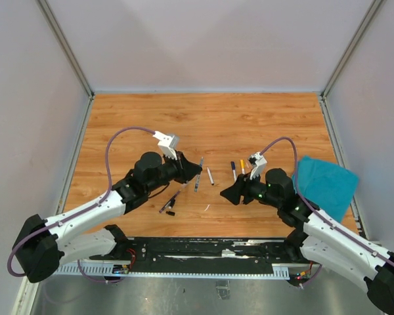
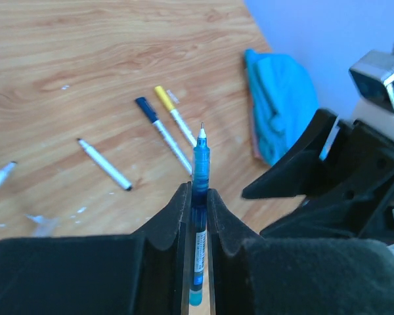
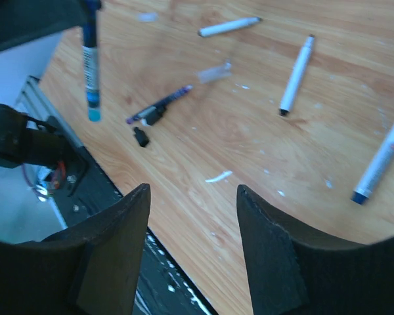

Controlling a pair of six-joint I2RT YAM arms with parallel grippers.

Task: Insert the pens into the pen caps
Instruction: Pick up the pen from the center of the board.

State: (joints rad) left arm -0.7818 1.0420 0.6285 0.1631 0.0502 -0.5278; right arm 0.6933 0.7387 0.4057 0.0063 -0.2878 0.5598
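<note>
Over a wooden table (image 1: 203, 118), we are watching the left gripper (image 2: 197, 193) pinching a blue pen (image 2: 201, 157). Its jaws are pressing against the barrel from both sides. The pen's fine bare tip is standing clear of the fingertips, and its pale blue back end is showing between the fingers. The pen is hanging above the wood without touching it.

Facing it, the right gripper (image 3: 194, 193) is hovering over the boards with its jaws spread apart and nothing between them. From the top camera, we are seeing the two grippers nose to nose near the middle of the table, close but apart.

Beyond the blue pen, a dark-capped pen (image 2: 161, 134) and a yellow-capped pen (image 2: 174, 115) are lying side by side and nearly parallel. A white pen with a black tip (image 2: 105, 164) is lying to their left. Nearer the robot's bases, a purple-and-black pen (image 3: 157, 108) is resting on the wood, with a loose black cap (image 3: 140, 136) just beside it. A small white scrap (image 3: 218, 176) is lying closer to the right gripper.

A crumpled teal cloth (image 1: 325, 186) is lying at the right edge of the table, well apart from the pens.
</note>
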